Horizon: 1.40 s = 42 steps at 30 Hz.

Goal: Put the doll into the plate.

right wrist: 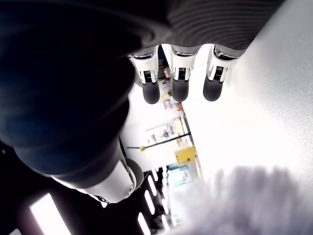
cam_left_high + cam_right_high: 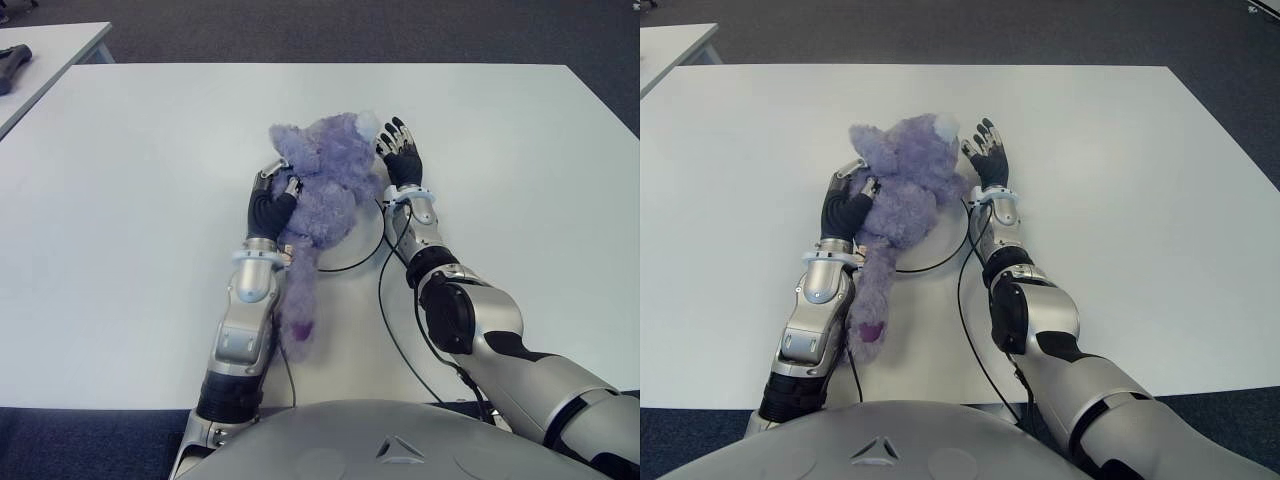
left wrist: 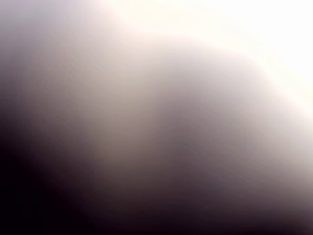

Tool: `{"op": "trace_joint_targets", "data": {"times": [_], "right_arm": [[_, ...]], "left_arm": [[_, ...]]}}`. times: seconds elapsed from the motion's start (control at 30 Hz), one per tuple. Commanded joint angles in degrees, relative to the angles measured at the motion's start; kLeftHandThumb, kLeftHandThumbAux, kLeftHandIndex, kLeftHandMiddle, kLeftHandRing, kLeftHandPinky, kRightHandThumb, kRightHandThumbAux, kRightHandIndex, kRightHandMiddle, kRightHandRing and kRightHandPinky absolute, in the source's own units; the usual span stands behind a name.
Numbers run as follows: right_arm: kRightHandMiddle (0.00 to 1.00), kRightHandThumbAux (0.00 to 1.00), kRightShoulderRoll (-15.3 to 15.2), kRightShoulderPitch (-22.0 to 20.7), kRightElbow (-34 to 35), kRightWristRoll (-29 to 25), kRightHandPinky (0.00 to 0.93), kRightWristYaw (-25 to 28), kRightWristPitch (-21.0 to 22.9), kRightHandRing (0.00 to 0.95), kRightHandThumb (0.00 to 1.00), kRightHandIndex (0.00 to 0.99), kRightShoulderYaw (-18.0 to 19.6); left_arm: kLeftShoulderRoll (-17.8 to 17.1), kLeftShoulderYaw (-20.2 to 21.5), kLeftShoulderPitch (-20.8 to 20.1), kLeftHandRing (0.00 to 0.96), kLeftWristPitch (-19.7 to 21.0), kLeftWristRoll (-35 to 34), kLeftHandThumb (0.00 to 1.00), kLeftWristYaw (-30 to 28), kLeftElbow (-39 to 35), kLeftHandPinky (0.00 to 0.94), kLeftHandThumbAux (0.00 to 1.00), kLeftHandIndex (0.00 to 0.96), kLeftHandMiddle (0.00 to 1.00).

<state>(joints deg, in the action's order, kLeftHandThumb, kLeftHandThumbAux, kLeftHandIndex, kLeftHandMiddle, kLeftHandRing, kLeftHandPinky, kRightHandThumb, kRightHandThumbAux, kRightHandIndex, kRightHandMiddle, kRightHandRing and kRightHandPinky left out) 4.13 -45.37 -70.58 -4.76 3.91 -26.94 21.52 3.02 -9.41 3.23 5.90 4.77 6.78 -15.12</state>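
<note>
Doll (image 2: 325, 185) lengthwise, head away from robot; left robot hand (image 2: 272, 200) grips it; right robot hand (image 2: 403, 150) spread alongside.

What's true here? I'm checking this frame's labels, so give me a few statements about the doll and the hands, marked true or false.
1. The doll is purple and fluffy. True.
2. The doll lies between the two hands. True.
3. The right hand is clenched around the doll. False: its fingers are stretched out, beside the doll's head.
4. The left hand is far from the doll. False: it presses against the doll's side.
5. The table is white. True.
</note>
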Motion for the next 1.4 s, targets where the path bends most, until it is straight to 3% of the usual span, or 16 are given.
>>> {"op": "trace_joint_targets", "data": {"times": [0.03,0.27,0.4,0.47,0.67,0.9,0.93,1.0,1.17,1.4], "right_arm": [[0.005,0.874,3.7,11.9,-7.3,-1.3,0.053,-0.7,6.6,0.000,0.539,0.039,1.6],[0.001,0.880,3.9,11.9,-7.3,-1.4,0.054,-0.7,6.5,0.000,0.578,0.044,1.7],[0.000,0.874,4.1,11.9,-7.3,-1.8,0.059,-0.3,6.4,0.000,0.603,0.046,2.0],[0.000,0.872,4.1,11.9,-7.3,-1.9,0.058,-0.3,6.4,0.000,0.600,0.046,2.0],[0.000,0.866,4.3,12.0,-7.3,-1.8,0.036,-0.4,6.5,0.000,0.522,0.045,2.0],[0.000,0.828,4.2,12.3,-7.3,-0.3,0.019,-0.6,5.7,0.000,0.310,0.047,0.8],[0.000,0.816,4.2,12.3,-7.3,-0.2,0.022,-0.5,5.6,0.000,0.278,0.046,0.7],[0.000,0.808,4.2,12.4,-7.3,-0.1,0.026,-0.4,5.4,0.000,0.265,0.046,0.5],[0.000,0.792,4.3,12.5,-7.2,-0.4,0.023,0.0,4.7,0.000,0.223,0.049,0.6],[0.000,0.794,4.4,12.5,-7.3,-0.7,0.034,0.1,5.3,0.000,0.221,0.048,1.0]], "left_arm": [[0.2,0.7,0.9,0.762,2.5,-4.7,0.721,-4.3,1.1,0.735,0.700,0.434,0.740],[-1.5,1.0,1.1,0.646,4.4,-5.8,0.709,-6.8,0.5,0.615,0.703,0.428,0.620],[-2.8,1.0,1.1,0.491,4.8,-5.5,0.699,-8.4,0.6,0.474,0.706,0.420,0.436],[-3.4,1.0,1.1,0.475,5.0,-5.5,0.697,-9.2,0.6,0.460,0.707,0.419,0.418],[-4.9,1.0,1.2,0.412,5.9,-6.2,0.682,-11.7,1.0,0.410,0.711,0.409,0.318],[-7.3,1.2,1.0,0.329,8.5,-9.3,0.672,-16.8,1.1,0.367,0.714,0.400,0.207],[-7.7,1.2,1.0,0.306,8.9,-9.9,0.401,-17.5,1.0,0.348,0.623,0.196,0.185],[-8.1,1.3,0.9,0.293,9.3,-10.7,0.311,-18.4,1.0,0.340,0.599,0.126,0.173],[-9.5,1.2,1.0,0.247,9.9,-12.4,0.267,-20.6,1.3,0.306,0.597,0.069,0.144],[-10.9,0.5,1.2,0.151,9.5,-12.1,0.241,-21.4,2.0,0.176,0.579,0.030,0.095]]}}
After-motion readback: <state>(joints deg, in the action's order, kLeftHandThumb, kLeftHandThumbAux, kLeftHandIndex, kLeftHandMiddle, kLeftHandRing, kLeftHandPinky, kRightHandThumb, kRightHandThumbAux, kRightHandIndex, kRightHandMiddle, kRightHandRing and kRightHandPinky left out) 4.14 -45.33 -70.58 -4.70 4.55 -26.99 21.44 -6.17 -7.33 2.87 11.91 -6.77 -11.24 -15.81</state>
